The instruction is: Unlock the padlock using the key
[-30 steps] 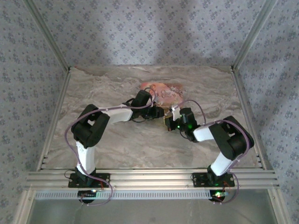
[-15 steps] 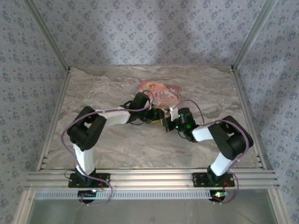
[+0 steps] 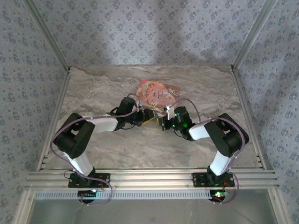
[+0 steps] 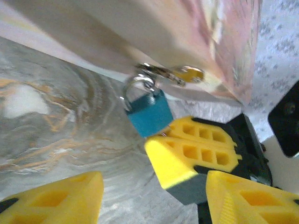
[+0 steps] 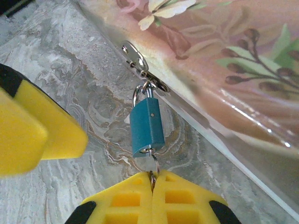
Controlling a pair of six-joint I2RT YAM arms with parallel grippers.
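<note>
- Fingers (image 4: 51, 200) of the left claw (image 3: 148, 116) stand spread wide and hold nothing. The claw hangs low over the marbled table (image 3: 93, 93), just left of the padlock (image 5: 146, 126).
- The padlock is a small boxy block of blue-teal with a tiny dot on its narrow side.
- Its silver shackle (image 5: 149, 92) is threaded through a metal clasp (image 5: 140, 63) on the near edge of the pink flowered box (image 5: 224, 56).
- The padlock hangs from that clasp between the two claws, its bottom face turned toward the right one. Whether the shackle has sprung open I cannot tell.
- The key (image 5: 153, 164) is a pale, thin sliver of metal with a fine wire ring. It stands at the bottom face of the padlock, and its head is hidden between yellow fingertips.
- The right claw (image 5: 152, 182) is pressed together and pinches the key, just right of the padlock in the overhead view.
- A second ago the left arm (image 3: 100, 123) had its elbow higher and nearer the middle. Now it is folded lower and further out to the left, and its claw has drawn back a little to the left.
- The box lay flatter then. Now it sits slightly further left, and its near edge looks lifted.
- The right claw has slid a little to the left and stays clamped on the key.
</note>
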